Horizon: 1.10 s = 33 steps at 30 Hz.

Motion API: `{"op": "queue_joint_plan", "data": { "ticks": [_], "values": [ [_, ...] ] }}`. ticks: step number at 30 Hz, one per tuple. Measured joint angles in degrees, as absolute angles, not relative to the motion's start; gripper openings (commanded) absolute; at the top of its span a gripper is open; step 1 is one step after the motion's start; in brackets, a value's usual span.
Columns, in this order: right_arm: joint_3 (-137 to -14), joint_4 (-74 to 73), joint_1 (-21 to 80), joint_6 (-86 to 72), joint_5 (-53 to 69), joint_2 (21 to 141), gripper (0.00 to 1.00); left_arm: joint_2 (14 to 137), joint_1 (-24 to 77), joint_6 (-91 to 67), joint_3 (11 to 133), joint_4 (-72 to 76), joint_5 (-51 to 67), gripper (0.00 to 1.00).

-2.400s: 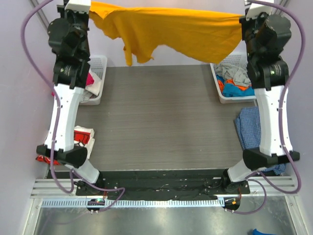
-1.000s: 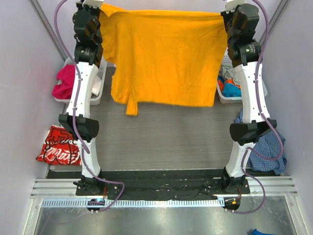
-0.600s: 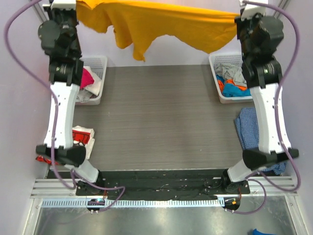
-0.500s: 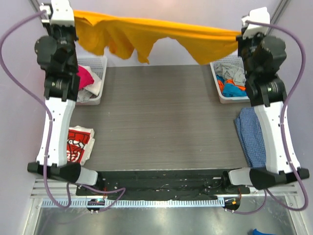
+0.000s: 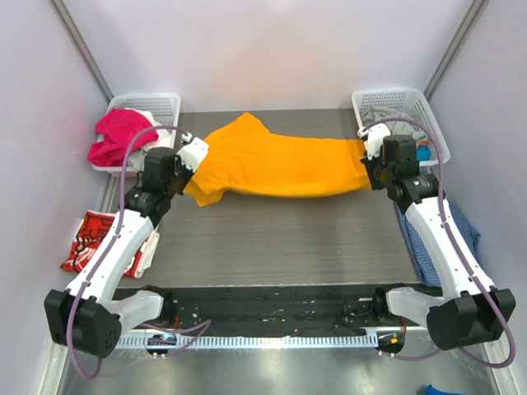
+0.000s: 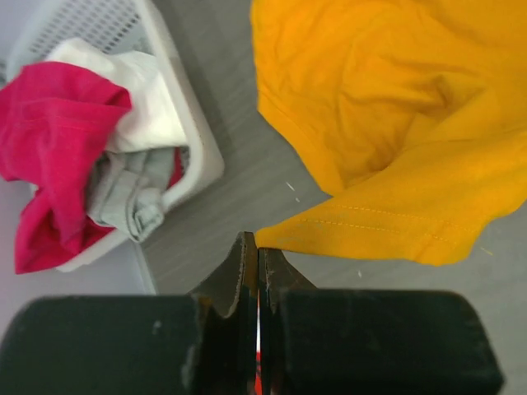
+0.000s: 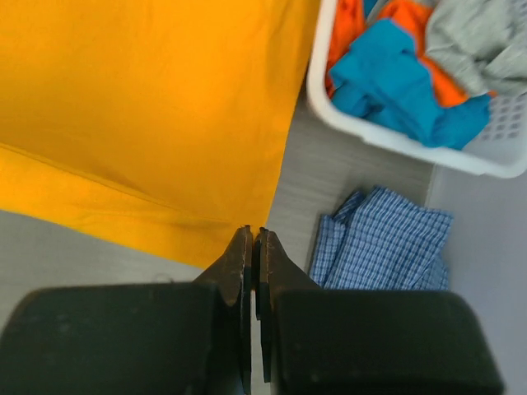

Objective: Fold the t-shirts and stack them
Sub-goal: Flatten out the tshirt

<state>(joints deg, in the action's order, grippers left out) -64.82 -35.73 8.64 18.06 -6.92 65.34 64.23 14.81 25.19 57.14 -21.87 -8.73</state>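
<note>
- Two pincers are at work on the orange tee (image 5: 280,164). The left gripper (image 6: 251,247) has its jaws pressed together on a stitched corner. The right gripper (image 7: 254,237) is likewise clamped on the opposite corner.
- The orange tee lies spread side to side across the table's (image 5: 272,239) far half. It looks mostly down on the surface, with a sleeve bunched toward the table's left side.
- The red tee (image 5: 103,239) lies folded flat just off the table's left edge, toward its near end, and neither gripper touches it.
- Handling, as a judgement: the tee is light, thin and limp. It will sag, crease and drag on the table rather than hold any shape. It is not fragile.
- A pinch on one thin layer could slip, so hems and seams are the safer hold because the cloth is doubled there.
- Best grips for folding are probably paired points, such as both shoulders or both bottom corners. Lifting them together keeps the cloth taut and flat.
- Pulling from one side alone would likely skew it.
</note>
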Motion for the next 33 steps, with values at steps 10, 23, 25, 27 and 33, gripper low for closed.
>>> {"op": "queue_joint_plan", "data": {
  "ticks": [10,23,25,27,33],
  "values": [
    [-64.23,-44.84,8.54,23.27,-4.27,60.07,0.01,56.86,16.56,32.93,62.67,-38.39,1.52,0.00],
    [-57.23,-50.02,8.51,27.68,-4.38,59.72,0.01,56.60,26.09,40.56,64.79,-64.10,0.67,0.00],
    [-57.21,-50.28,8.51,27.99,-4.36,59.57,0.01,56.34,26.46,41.04,64.77,-66.00,-0.45,0.00],
    [-57.19,-50.76,8.51,28.32,-4.34,59.48,0.01,55.96,26.89,41.08,64.64,-67.53,-1.26,0.00],
    [-56.62,-52.95,8.51,29.28,-4.08,58.92,0.01,55.22,28.42,41.10,63.64,-70.70,-2.98,0.00]
  ]
}}
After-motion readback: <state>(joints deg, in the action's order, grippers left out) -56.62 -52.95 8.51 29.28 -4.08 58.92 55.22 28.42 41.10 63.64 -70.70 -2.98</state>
